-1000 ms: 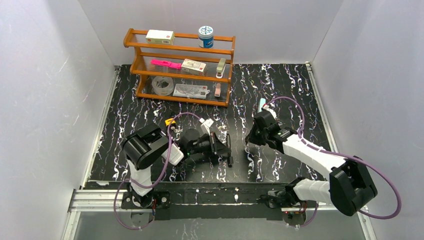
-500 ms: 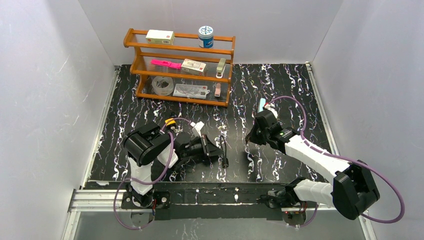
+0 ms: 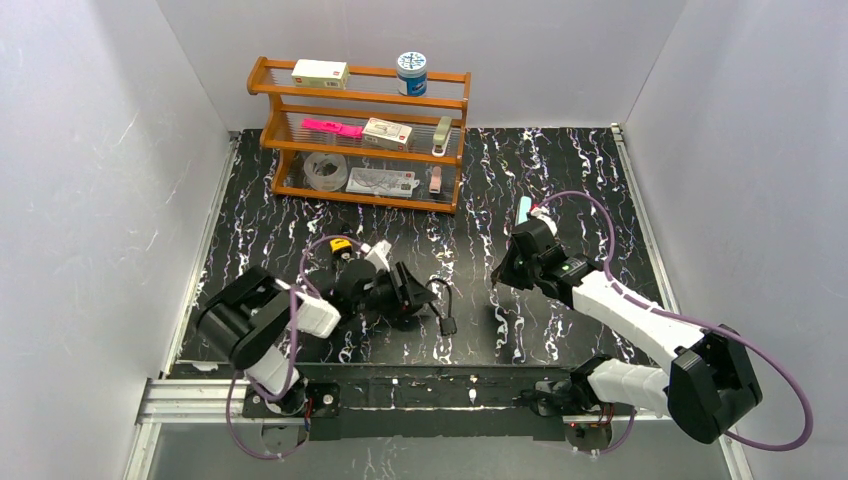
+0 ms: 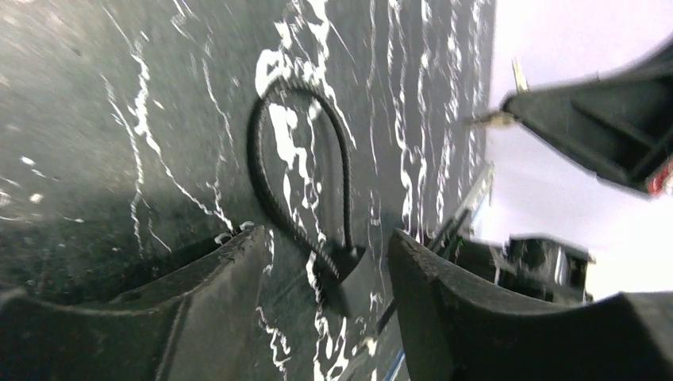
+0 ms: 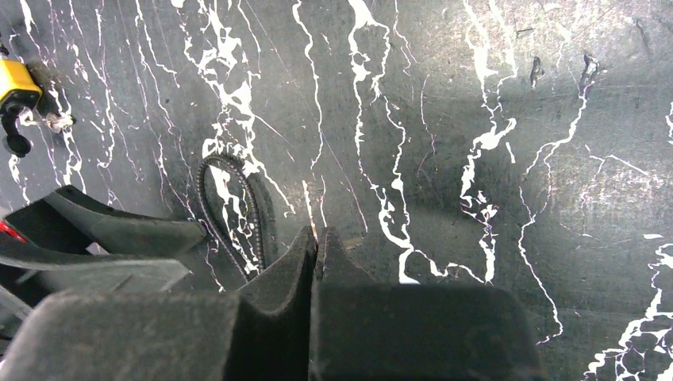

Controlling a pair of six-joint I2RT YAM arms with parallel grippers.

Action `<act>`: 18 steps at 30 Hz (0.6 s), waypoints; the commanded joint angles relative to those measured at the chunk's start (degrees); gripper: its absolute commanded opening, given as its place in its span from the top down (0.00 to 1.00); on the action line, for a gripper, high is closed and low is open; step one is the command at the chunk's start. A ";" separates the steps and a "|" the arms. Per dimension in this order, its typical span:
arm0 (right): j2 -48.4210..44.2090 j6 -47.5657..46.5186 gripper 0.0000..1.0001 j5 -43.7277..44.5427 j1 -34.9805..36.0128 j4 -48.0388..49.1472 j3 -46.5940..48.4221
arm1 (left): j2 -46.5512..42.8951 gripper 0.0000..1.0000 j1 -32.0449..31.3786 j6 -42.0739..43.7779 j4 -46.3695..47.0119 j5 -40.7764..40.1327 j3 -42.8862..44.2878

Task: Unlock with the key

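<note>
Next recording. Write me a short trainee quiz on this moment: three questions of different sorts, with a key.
1. True or false: the cable lock lies on the table, and neither tool grips it.
2. Which tool has its jaws apart? A. left tool B. right tool C. both
3. Fill in: the small metal tip that seems to poke out of the shut tool is most likely the ___.

Key: 1. True: the lock lies beyond the tips of the open fingers, and neither finger touches it. 2. A. 3. key.
</note>
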 commanded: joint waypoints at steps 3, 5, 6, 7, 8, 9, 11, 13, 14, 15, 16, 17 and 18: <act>-1.29 0.92 0.99 0.52 -0.32 -0.35 1.79 | -7.89 0.41 -0.82 5.82 -54.13 -16.66 15.17; -1.57 1.16 0.99 0.95 -0.29 -0.58 1.65 | -6.22 0.41 -2.43 4.87 -63.28 -17.77 21.57; -1.86 1.18 0.99 1.08 -0.32 -0.52 1.50 | -5.48 0.41 -3.78 4.51 -67.01 -19.17 24.04; -2.21 1.33 0.99 1.03 -0.30 -0.43 1.33 | -4.87 0.41 -5.20 4.34 -70.17 -21.42 26.62; -2.49 1.26 0.99 0.88 -0.38 -0.35 1.14 | -4.23 0.41 -6.68 4.18 -73.71 -23.37 28.95; -2.93 1.22 0.99 0.78 -0.34 -0.30 0.98 | -3.47 0.41 -7.87 4.07 -75.95 -24.85 31.05; -3.90 1.21 0.99 0.42 -0.42 -0.31 0.41 | -1.57 0.41 -10.13 4.21 -79.78 -27.73 34.68; -5.05 1.35 0.99 0.05 -0.65 -0.25 -0.49 | 0.29 0.41 -12.41 4.27 -83.58 -29.98 38.12; -6.49 1.58 0.99 -0.28 -0.69 -0.16 -1.70 | 2.12 0.40 -15.46 3.94 -88.06 -33.00 41.67; -7.00 1.69 0.99 -0.29 -0.82 -0.12 -2.19 | 3.19 0.37 -17.17 3.52 -89.52 -34.91 43.09; -7.49 1.71 0.99 -0.18 -0.84 0.08 -2.77 | 4.19 0.34 -18.80 3.05 -90.86 -36.59 44.37; -7.74 1.71 0.99 0.10 -0.92 0.24 -3.25 | 5.35 0.32 -20.30 2.37 -91.89 -37.75 45.62; -7.85 1.78 0.99 0.45 -1.05 0.51 -3.87 | 6.63 0.31 -21.35 2.02 -92.26 -37.98 46.62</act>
